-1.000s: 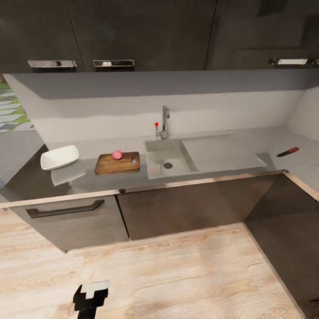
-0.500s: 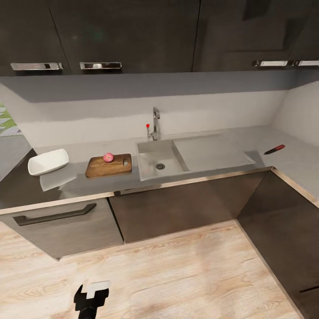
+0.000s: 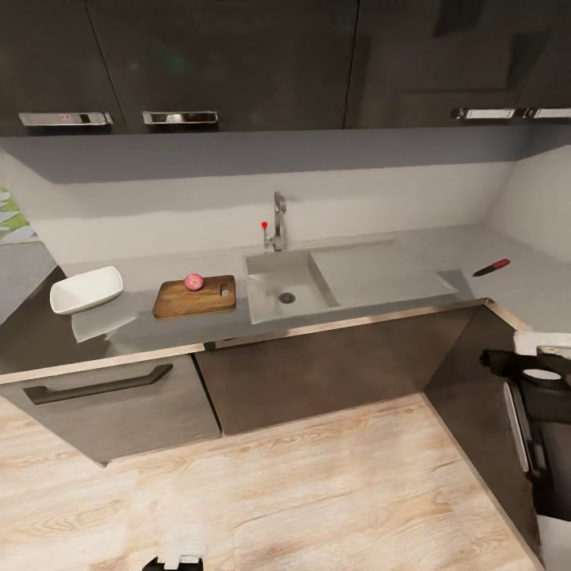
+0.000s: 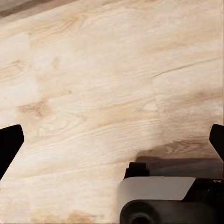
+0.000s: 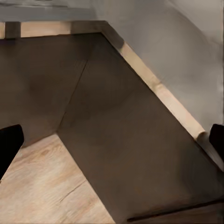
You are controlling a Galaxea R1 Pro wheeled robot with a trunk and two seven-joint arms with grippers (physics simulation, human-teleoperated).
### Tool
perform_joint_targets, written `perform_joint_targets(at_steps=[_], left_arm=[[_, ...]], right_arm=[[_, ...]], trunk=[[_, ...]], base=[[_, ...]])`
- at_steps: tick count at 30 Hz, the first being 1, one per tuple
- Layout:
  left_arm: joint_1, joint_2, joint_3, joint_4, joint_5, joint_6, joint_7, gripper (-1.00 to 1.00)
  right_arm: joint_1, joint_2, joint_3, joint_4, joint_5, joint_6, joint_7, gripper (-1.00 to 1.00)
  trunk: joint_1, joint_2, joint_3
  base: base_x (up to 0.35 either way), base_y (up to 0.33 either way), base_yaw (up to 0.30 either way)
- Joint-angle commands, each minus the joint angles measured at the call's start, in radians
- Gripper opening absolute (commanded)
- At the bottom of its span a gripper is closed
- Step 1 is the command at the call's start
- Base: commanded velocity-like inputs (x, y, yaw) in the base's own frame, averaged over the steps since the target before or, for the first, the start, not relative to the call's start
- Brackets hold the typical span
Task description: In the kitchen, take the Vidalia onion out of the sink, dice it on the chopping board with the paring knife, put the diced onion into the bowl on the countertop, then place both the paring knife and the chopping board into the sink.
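A pinkish-red onion (image 3: 193,281) sits on the dark brown chopping board (image 3: 194,297), on the countertop (image 3: 151,274) just left of the sink (image 3: 266,305). The white bowl (image 3: 86,289) stands further left. The paring knife (image 3: 492,267), with its red-and-black handle, lies on the counter at the far right, past the drainboard. My left gripper (image 3: 181,553) hangs low over the floor, and its fingers (image 4: 9,142) are spread wide apart and empty. My right arm (image 3: 543,381) is raised by the corner cabinet. The right gripper (image 5: 112,144) is open and holds nothing.
A chrome tap (image 3: 278,220) with a red knob stands behind the basin. Dark cabinets (image 3: 317,369) run under the counter and turn a corner at the right. Wall cupboards hang above. A pale wooden floor (image 3: 333,492) lies between me and the counter.
The view shifted early on as the camera moved. Since then my right arm has risen into the picture at the right, and my left gripper has dropped lower in the head view.
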Motion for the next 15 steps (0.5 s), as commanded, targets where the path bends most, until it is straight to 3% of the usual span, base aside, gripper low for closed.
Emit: perform_joint_targets(at_steps=[1, 4, 7, 8, 10, 15], left_arm=[[0.004, -0.001, -0.009, 0.004, 0.007, 0.003, -0.001, 1.00], [0.056, -0.001, -0.009, 0.005, 0.007, 0.048, -0.006, 1.00], [0.083, 0.001, -0.009, 0.005, 0.007, 0.059, -0.007, 1.00], [0.093, 0.004, -0.009, 0.004, 0.007, 0.062, -0.006, 1.00], [0.099, 0.013, -0.009, 0.004, 0.007, 0.065, -0.005, 1.00], [0.103, 0.020, -0.009, 0.004, 0.007, 0.077, -0.005, 1.00]], right_arm=[[-0.031, -0.007, 0.001, -0.001, -0.002, 0.025, -0.003, 1.00], [-0.207, -0.027, 0.003, 0.018, 0.006, 0.105, -0.001, 1.00], [-0.314, -0.032, 0.004, 0.074, 0.019, 0.125, 0.001, 1.00], [-0.375, -0.039, 0.004, 0.130, 0.030, 0.132, 0.002, 1.00], [-0.421, -0.051, 0.010, 0.185, 0.040, 0.136, 0.006, 1.00], [-0.446, -0.063, 0.071, 0.218, 0.045, 0.138, 0.039, 1.00]], trunk=[[0.001, -0.002, -0.002], [0.001, -0.002, -0.002], [0.001, -0.002, -0.002], [0.001, -0.002, -0.002], [0.001, -0.002, -0.002], [0.001, -0.002, -0.002]], base=[[0.000, 0.000, 0.000], [0.000, 0.000, 0.000], [0.000, 0.000, 0.000], [0.000, 0.000, 0.000], [0.026, -0.003, 0.000], [0.162, -0.084, 0.000]])
